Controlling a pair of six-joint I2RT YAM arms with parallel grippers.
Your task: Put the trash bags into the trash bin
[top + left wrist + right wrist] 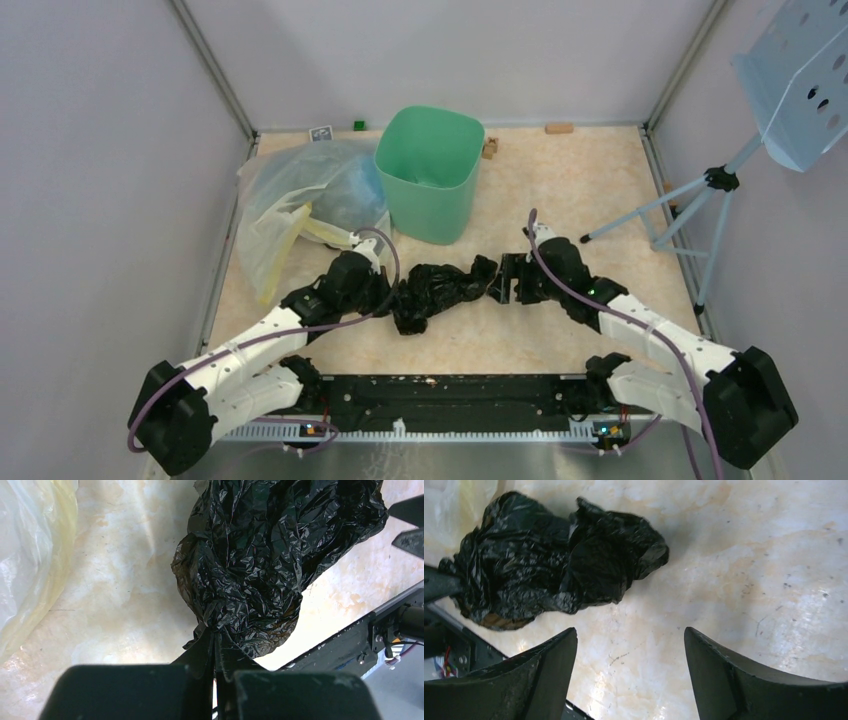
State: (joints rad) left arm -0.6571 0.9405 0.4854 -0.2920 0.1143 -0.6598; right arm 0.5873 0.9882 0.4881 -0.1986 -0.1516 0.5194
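Note:
The black trash bag (440, 290) lies crumpled on the table in front of the mint-green trash bin (430, 175), which stands upright at the back centre. My left gripper (385, 295) is shut on the bag's left end; in the left wrist view the fingers (216, 640) pinch a gathered neck of the bag (260, 555). My right gripper (503, 280) is open and empty just right of the bag's right end. In the right wrist view its fingers (559, 655) stand wide apart over bare table, with the bag (554, 565) ahead and to the left.
A large clear bag (300, 200) with blue and yellow contents lies at the back left, beside the bin. A tripod (700, 210) with a pale blue perforated panel stands at the right. Small blocks (558, 127) sit along the back wall. A black rail (450, 395) runs along the near edge.

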